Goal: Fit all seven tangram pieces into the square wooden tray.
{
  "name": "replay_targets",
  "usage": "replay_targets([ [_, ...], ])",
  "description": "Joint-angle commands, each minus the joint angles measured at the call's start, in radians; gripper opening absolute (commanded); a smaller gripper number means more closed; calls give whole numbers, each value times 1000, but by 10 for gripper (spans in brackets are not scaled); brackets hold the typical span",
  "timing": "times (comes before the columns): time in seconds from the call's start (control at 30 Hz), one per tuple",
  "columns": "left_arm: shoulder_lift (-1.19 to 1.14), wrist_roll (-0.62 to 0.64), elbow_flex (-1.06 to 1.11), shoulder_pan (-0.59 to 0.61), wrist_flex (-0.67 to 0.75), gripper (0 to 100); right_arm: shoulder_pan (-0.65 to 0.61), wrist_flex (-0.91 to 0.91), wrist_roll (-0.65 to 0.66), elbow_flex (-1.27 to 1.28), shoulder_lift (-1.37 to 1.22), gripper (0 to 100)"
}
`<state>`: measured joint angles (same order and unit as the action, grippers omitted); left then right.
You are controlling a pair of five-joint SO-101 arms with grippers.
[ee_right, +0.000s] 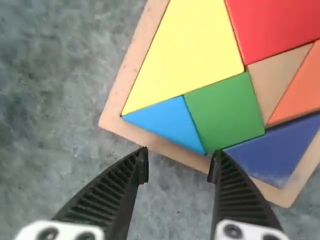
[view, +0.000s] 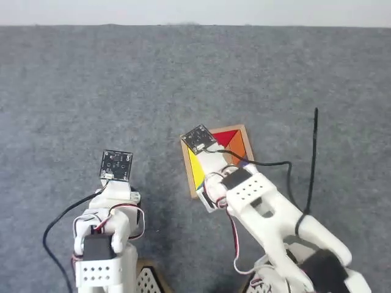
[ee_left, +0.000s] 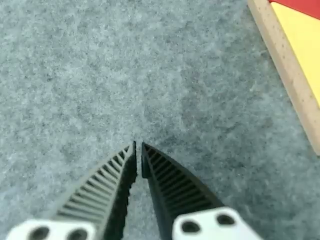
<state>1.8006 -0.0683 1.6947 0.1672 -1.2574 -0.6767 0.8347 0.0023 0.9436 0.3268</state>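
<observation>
The square wooden tray (view: 187, 166) lies right of the table's middle, with my right arm over it. In the right wrist view its rim (ee_right: 131, 64) frames a yellow triangle (ee_right: 192, 55), a red piece (ee_right: 275, 25), a green square (ee_right: 225, 110), a light blue triangle (ee_right: 167, 122), a dark blue piece (ee_right: 272, 147) and an orange piece (ee_right: 302, 92). A tan patch (ee_right: 272, 75) lies between red, green and orange. My right gripper (ee_right: 180, 157) is open just outside the tray's corner by the light blue triangle, holding nothing. My left gripper (ee_left: 138, 146) is shut and empty over the grey carpet, left of the tray.
Grey carpet (view: 91, 79) covers the whole table. The tray's edge (ee_left: 287, 70) and part of the yellow triangle (ee_left: 305, 40) lie off to the side of the left gripper. A black cable (view: 313, 159) rises beside the right arm.
</observation>
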Motion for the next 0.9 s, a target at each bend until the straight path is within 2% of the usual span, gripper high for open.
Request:
replay_targets([
  [0.0, 15, -2, -10, -5, -3, 21, 12, -19, 12, -77, -38, 198],
  [0.27, 15, -2, -10, -5, -3, 21, 13, -44, 11, -81, -36, 198],
  [0.43, 15, -2, -10, -5, -3, 21, 36, 16, 11, -78, 131, 198],
  [0.57, 15, -2, -10, -5, -3, 21, 111, 44, 9, -74, 242, 198],
  [0.7, 15, -2, -10, -5, -3, 21, 171, 45, 9, -74, 191, 198],
  [0.87, 15, -2, -10, -5, -3, 21, 179, 33, 12, -75, 25, 198],
])
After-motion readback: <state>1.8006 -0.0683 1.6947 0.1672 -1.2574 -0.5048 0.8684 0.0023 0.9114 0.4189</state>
